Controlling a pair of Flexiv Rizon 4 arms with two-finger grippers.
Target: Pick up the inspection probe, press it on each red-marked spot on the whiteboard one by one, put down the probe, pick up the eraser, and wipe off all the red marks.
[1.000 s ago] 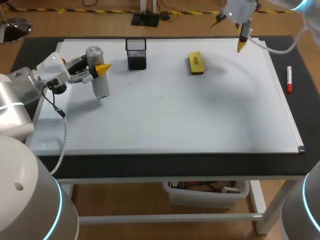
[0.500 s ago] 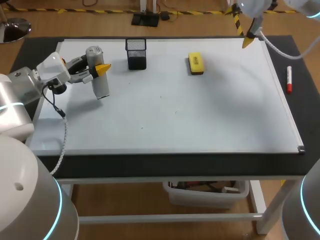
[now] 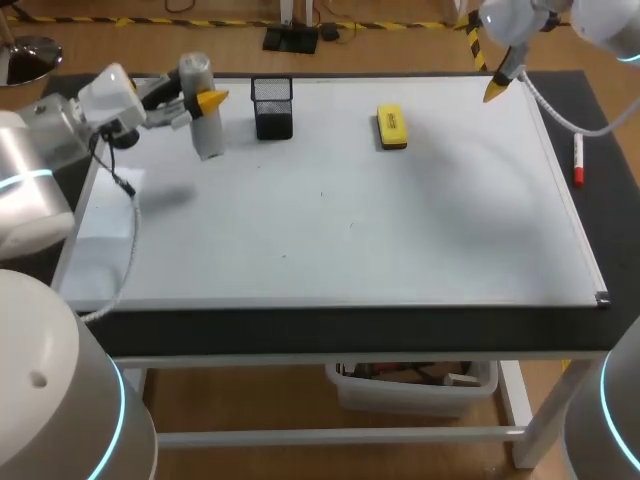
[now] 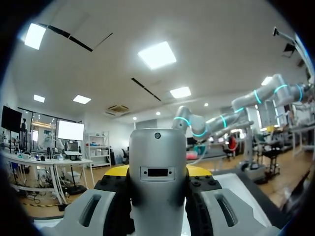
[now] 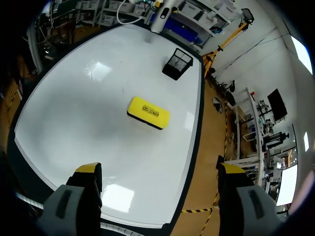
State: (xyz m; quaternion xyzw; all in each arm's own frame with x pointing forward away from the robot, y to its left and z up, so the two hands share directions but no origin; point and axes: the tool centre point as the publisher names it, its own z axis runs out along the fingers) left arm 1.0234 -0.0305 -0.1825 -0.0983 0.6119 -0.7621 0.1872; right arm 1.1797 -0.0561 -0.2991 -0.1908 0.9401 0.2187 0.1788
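Across the whiteboard [image 3: 420,230] only faint specks showed, none clearly red. Over its far left corner the silver inspection probe [image 3: 203,125] stood upright, apparently clear of the surface, gripped by the left claw [image 3: 198,100] just beside a black mesh cup [image 3: 272,108]. Farther right lay the yellow eraser [image 3: 391,127]. The right claw [image 5: 160,172] hung spread wide and empty. Pressing well would likely mean keeping the probe vertical and lowering it squarely.

At upper left, the left end effector [image 3: 201,99] grips the inspection probe [image 3: 207,140] over the whiteboard [image 3: 350,230]. The yellow eraser [image 3: 391,127] lies upper centre, right of a black mesh cup [image 3: 272,108].
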